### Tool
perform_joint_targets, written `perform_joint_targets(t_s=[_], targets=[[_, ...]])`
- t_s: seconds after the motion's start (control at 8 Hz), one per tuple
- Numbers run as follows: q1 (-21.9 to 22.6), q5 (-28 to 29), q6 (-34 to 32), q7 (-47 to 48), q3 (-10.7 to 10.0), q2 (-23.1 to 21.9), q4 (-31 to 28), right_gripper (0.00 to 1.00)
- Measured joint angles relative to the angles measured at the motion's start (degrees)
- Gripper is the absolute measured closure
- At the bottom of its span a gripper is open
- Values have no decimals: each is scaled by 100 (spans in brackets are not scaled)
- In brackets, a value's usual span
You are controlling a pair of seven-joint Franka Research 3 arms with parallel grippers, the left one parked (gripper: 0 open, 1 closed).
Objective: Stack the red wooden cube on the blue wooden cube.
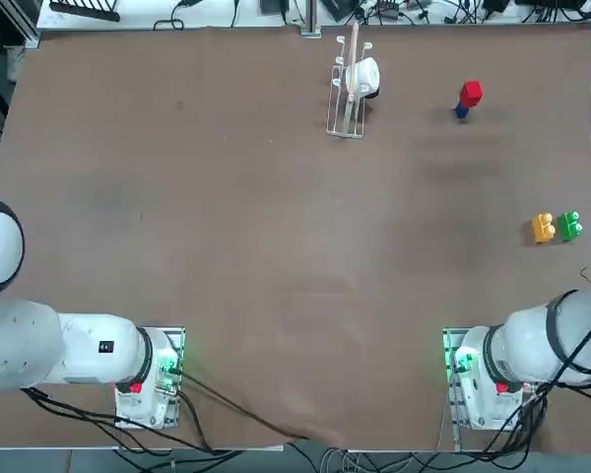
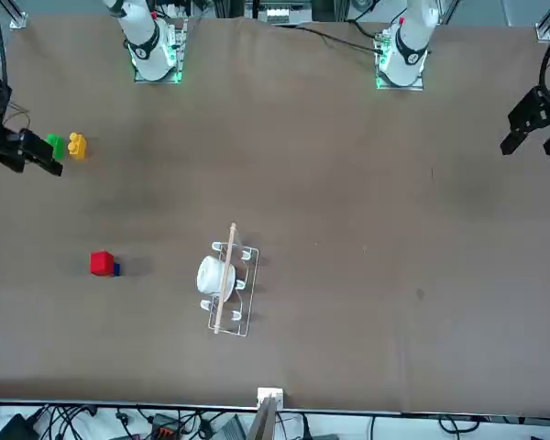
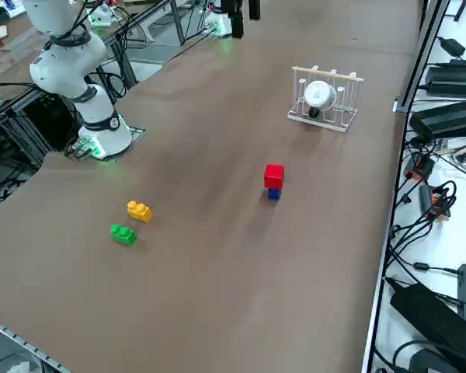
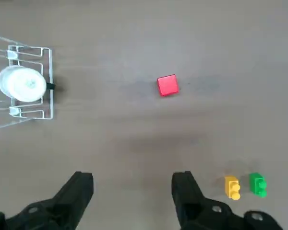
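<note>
A small bright red plain-faced wooden cube (image 3: 274,176), likely light, rigid and best gripped on opposite flat sides, sits atop a small dark blue wooden cube (image 3: 273,194), while the right gripper (image 4: 132,191) hangs high above the brown worktop (image 1: 276,246), fingers (image 4: 81,189) apart and empty.

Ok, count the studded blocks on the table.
2: the orange studded block and the green studded block, side by side near the table's right edge, apart from the stacked cubes. None appears hidden.

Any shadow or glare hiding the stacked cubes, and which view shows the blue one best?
Right side view: red wooden cube on blue wooden cube, soft shadow, no glare. Right wrist view: red hides blue; right gripper jaws open, high above. Top view: blue barely peeks out.
</note>
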Motion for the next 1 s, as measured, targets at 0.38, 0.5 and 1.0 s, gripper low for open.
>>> perform_joint_targets(t_s=[0.38,0.5,1.0], targets=[[-22,-24,-30,294,0,-10,0,0],[-47,-24,-33,285,-1,-10,-2,0],[-105,-48,-50,-263,-47,-19,-1,0]])
